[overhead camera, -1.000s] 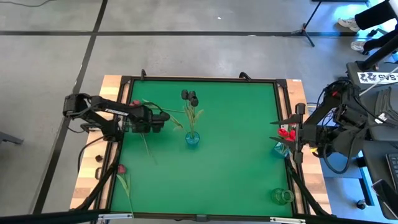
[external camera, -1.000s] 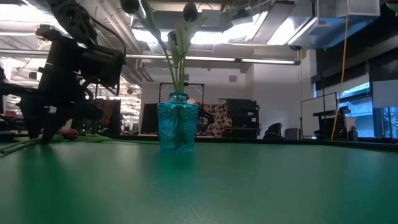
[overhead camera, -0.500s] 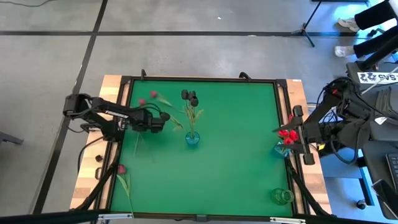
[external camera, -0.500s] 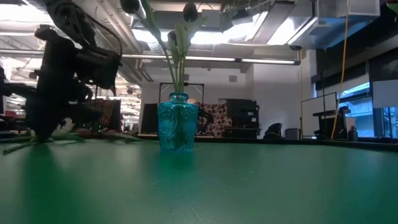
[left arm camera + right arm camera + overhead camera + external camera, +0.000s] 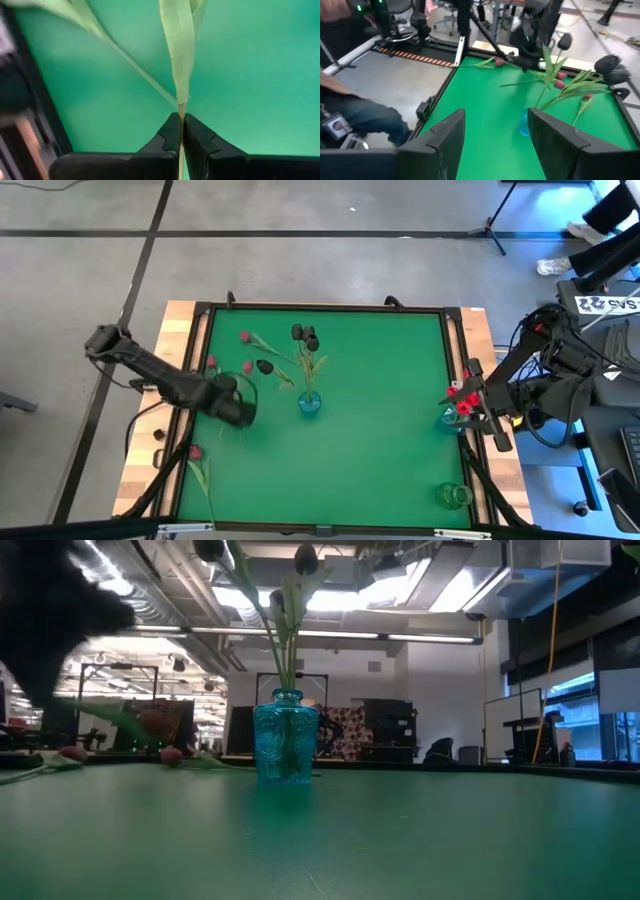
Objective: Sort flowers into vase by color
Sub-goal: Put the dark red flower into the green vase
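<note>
- A smooth green mat point(image 5: 370, 410) covers the table, framed by a dark rail with pale wooden boards along the left and right edges of the high view.
- Near the middle of the mat stands a small blue glass vase point(image 5: 309, 403), ribbed and faceted in the low view point(image 5: 286, 736), holding black-headed tulips point(image 5: 305, 334) whose thin stems rise out of its neck.
- The left gripper point(image 5: 240, 412) sits left of centre in the high view, just left of the blue vase; its fingers point(image 5: 172, 135) are pinched tight on a thin stem with a long, narrow, flat leaf point(image 5: 179, 45), the flower lifted off the mat.
- A black head point(image 5: 264, 366) and a pink head point(image 5: 247, 367) show just above that gripper; which belongs to the held stem I cannot tell.
- More pink tulips lie on the mat at upper left: one point(image 5: 244, 336) near the top rail, one point(image 5: 211, 362) by the left rail.
- A red tulip point(image 5: 195, 452) lies at lower left, its stem running toward the bottom edge.
- The right gripper point(image 5: 478, 406) waits at the right edge of the mat with its fingers point(image 5: 444, 140) spread wide and nothing between them, beside red tulips point(image 5: 460, 393).
- A green glass vase point(image 5: 455, 496) stands at lower right.
- A person's leg point(image 5: 365, 117) in dark trousers shows at the left of the right wrist view.
</note>
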